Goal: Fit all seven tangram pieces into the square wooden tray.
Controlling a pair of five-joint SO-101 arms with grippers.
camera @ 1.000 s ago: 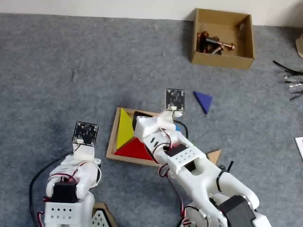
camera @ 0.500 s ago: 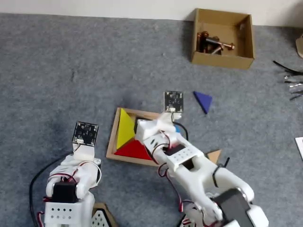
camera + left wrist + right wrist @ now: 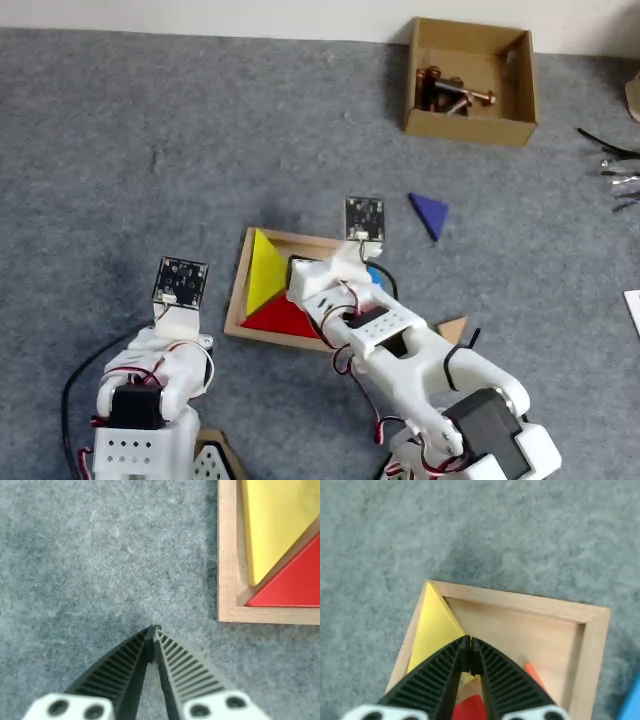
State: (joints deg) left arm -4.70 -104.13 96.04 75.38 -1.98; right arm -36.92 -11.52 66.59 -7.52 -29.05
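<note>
Right claw (image 3: 469, 644) pressed together over the tray (image 3: 520, 600); the blue triangle (image 3: 430, 213) looks light, stiff, thin, so pinch across its edges.

Fuzzy grey cloth over table (image 3: 150, 130). Pale bare wood on tray (image 3: 226, 555), smooth, matt. Smooth satin paint on yellow piece (image 3: 280, 520), red piece (image 3: 295, 587). Ribbed matt black plastic on left gripper (image 3: 152, 628), right gripper (image 3: 470, 639). Matt brown cardboard box (image 3: 470, 128); shiny coppery metal parts (image 3: 450, 92) inside.

My arms (image 3: 420, 365) were white shells, black motors, red wires. My fingers (image 3: 182, 670) were black, ribbed.
</note>
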